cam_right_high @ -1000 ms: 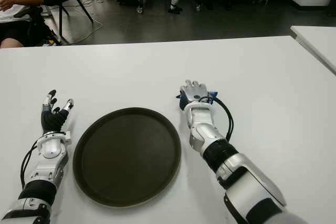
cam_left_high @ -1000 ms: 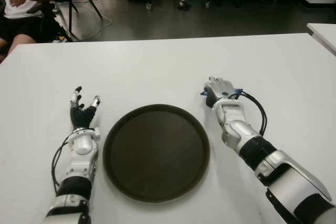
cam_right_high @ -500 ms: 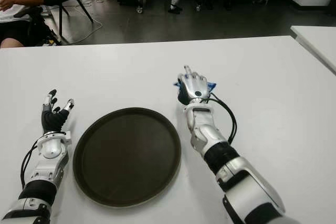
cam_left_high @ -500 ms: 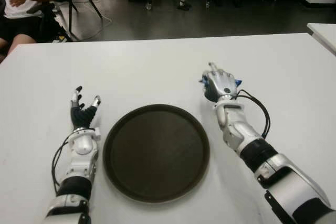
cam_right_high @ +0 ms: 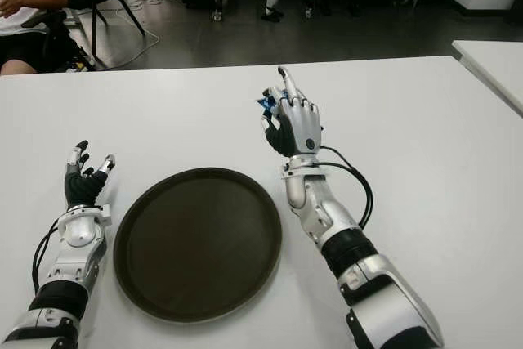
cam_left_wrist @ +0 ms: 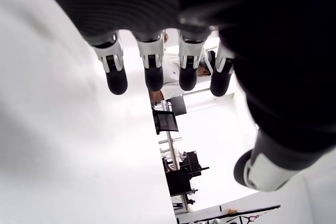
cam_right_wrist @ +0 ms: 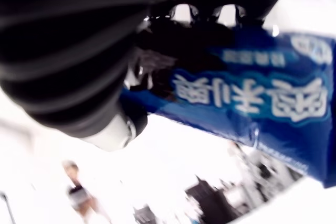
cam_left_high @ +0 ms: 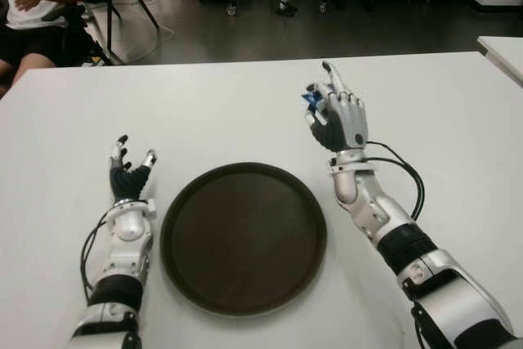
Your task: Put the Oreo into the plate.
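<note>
The white worktop carries a round dark plate lying between the two arms, with nothing in it. The right robot hand is raised above the worktop beyond the plate's far right edge, fingers curled around the blue Oreo packet. The left robot hand shows just left of the plate, fingers spread and holding nothing.
</note>
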